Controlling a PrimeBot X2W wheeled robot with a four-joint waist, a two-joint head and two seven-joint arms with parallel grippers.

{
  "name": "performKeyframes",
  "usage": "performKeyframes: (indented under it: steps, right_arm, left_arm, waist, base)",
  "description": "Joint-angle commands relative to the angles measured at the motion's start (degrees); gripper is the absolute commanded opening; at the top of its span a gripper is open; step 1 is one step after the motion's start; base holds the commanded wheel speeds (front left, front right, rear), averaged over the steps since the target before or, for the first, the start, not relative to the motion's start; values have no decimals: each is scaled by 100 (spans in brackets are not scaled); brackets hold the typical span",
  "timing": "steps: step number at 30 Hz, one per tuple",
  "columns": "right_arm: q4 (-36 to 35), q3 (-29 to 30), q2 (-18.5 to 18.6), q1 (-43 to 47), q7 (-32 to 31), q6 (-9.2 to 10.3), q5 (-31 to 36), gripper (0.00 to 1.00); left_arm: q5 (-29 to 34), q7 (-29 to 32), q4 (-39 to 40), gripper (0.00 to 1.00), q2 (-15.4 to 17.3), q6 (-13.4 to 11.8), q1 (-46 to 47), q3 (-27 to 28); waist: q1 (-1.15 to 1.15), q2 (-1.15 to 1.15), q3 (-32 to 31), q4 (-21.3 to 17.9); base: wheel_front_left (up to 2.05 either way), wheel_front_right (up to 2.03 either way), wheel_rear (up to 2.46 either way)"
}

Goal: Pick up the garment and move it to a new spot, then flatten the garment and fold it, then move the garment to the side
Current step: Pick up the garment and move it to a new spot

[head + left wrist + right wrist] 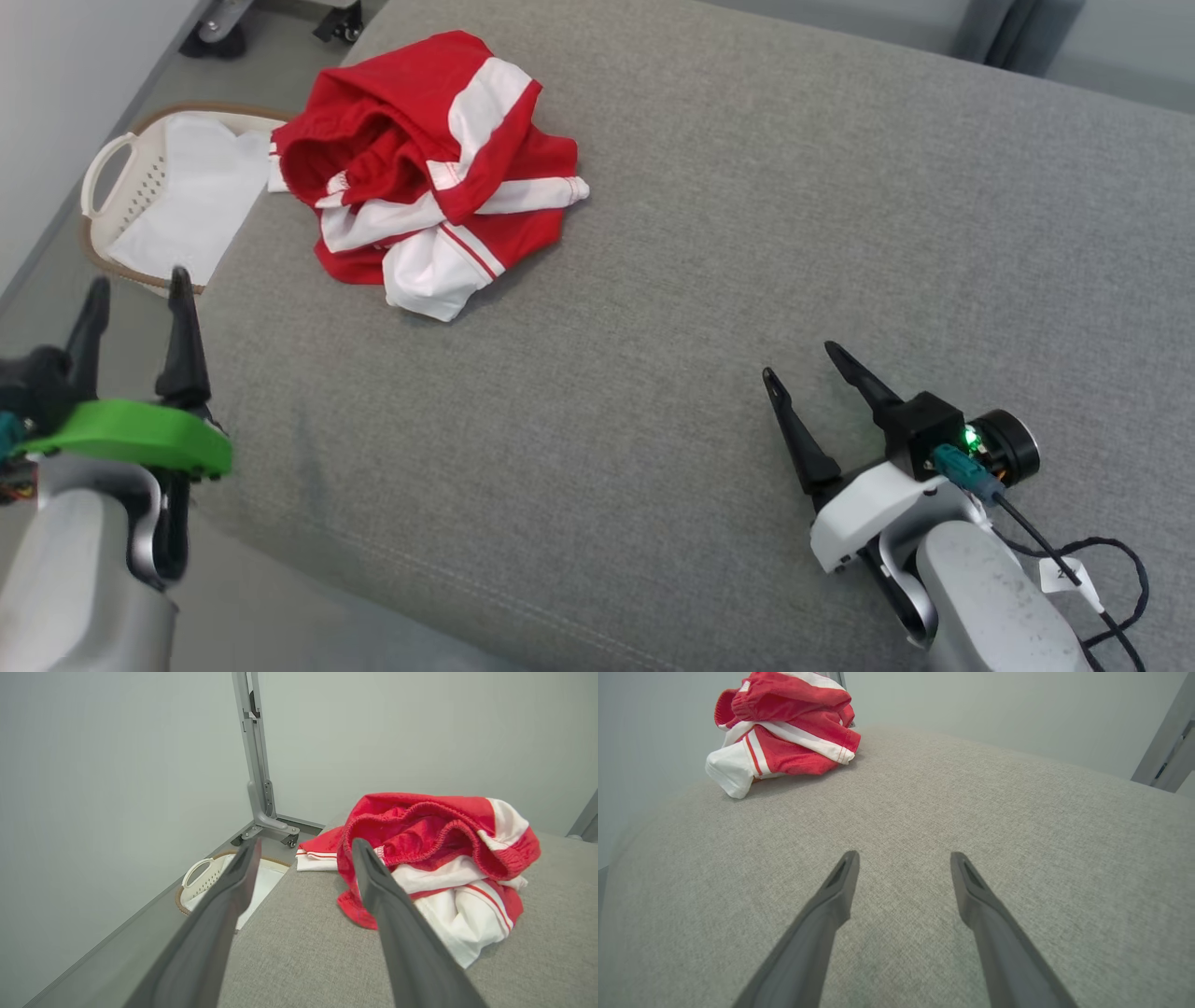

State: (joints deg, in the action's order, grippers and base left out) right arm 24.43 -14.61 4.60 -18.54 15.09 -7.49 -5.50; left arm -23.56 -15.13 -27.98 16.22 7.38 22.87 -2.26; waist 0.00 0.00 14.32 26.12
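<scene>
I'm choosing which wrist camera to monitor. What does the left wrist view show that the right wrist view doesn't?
Left wrist view's own: the open left claw, a white perforated plastic basket on the floor, and a grey metal post on casters. Right wrist view's own: the open right claw above a broad stretch of the grey woven fabric cushion. Shared: the crumpled red-and-white fabric garment lying on that cushion.
</scene>
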Motion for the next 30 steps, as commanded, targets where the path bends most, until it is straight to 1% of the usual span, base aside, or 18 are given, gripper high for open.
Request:
performKeyframes:
  steps: [1,7,10,11,16,19,24,29,30]
  right_arm:
    - [-40,7,31,-100,12,0,48,100]
    - [-115,-36,-23,-323,11,0,175,100]
    - [-130,-77,-50,-412,12,0,221,100]
    - [-136,-82,-59,-442,12,0,222,100]
    - [-195,-82,-91,-587,12,0,235,100]
    - [-234,-93,-114,-641,12,0,258,100]
    - [-328,-157,-133,-742,10,1,295,100]
    - [-381,-181,-132,-799,6,3,302,100]
    - [-394,-191,-127,-805,5,3,280,100]
  left_arm:
    - [-209,-4,-97,100,170,18,303,-182]
    - [-1115,-2,-430,100,913,18,1416,-1260]
    - [-1598,92,-521,100,1217,18,1920,-1848]
    - [-1850,150,-533,100,1294,19,2098,-2034]
    - [-2631,497,-523,100,1673,18,2781,-2935]
    - [-3089,677,-552,100,1792,18,3097,-3345]
    - [-3636,1079,-693,100,1977,18,3483,-4007]
    - [-3921,1463,-1282,100,2086,18,3601,-4433]
    - [-4085,1611,-1542,100,2056,18,3590,-4523]
  waist:
    - [0,0,286,-266]
    - [0,0,621,-573]
    - [0,0,762,-745]
    - [0,0,808,-803]
    - [0,0,1047,-1094]
    - [0,0,1187,-1280]
    - [0,0,1411,-1517]
    - [0,0,1534,-1675]
    - [0,0,1548,-1720]
  base:
    - [0,0,0]
    - [0,0,0]
    - [0,0,0]
    - [0,0,0]
    - [0,0,0]
    - [0,0,0]
    - [0,0,0]
    - [0,0,0]
    - [0,0,0]
